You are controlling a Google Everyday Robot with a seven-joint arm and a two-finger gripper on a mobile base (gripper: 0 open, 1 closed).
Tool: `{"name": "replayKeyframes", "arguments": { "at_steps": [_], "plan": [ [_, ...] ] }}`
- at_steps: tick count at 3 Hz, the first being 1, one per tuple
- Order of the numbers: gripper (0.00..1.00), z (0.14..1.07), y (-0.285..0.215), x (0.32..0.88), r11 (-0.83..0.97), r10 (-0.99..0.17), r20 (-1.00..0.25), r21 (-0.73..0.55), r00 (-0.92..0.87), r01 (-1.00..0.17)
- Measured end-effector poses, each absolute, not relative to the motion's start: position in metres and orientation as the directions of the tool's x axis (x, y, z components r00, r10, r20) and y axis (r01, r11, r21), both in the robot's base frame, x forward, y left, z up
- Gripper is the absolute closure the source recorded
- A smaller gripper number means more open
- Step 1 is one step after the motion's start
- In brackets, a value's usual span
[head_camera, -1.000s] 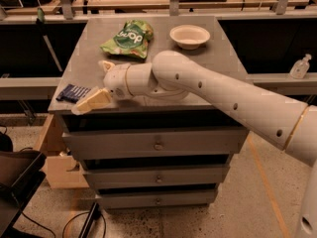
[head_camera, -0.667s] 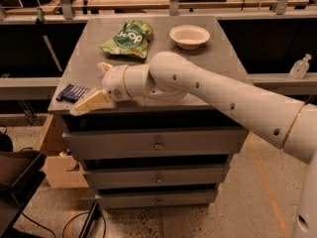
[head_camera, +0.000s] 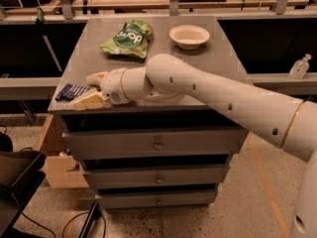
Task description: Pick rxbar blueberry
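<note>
The rxbar blueberry (head_camera: 71, 91), a small flat dark navy wrapper with pale lettering, lies at the front left corner of the grey cabinet top (head_camera: 208, 63). My gripper (head_camera: 84, 90) reaches in from the right and sits low over the top at the bar's right end. It is open, with one tan finger (head_camera: 97, 77) behind the bar's end and the other (head_camera: 90, 101) in front of it, near the cabinet's front edge. The bar lies flat and is not lifted.
A green snack bag (head_camera: 127, 38) lies at the back left of the top, and a white bowl (head_camera: 189, 35) at the back right. My white arm crosses the right front of the top. Drawers lie below; a cardboard box (head_camera: 58, 162) stands on the floor to the left.
</note>
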State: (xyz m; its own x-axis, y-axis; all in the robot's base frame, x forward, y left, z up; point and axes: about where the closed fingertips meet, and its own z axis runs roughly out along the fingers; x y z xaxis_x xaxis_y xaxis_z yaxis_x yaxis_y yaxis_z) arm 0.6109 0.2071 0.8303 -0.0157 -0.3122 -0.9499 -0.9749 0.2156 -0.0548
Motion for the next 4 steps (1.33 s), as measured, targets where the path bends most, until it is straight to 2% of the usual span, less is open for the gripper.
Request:
{"name": "replayKeyframes", "arguments": {
  "at_steps": [2, 3, 4],
  "plan": [
    [0.87, 0.8278, 0.2107, 0.6082, 0.21, -0.315, -0.949, -0.049, -0.021, -0.976],
    [1.0, 0.8278, 0.2128, 0.607, 0.206, -0.315, -0.949, -0.048, -0.02, -0.977],
    [1.0, 0.8277, 0.2128, 0.607, 0.206, -0.315, -0.949, -0.048, -0.02, -0.977]
  ]
}}
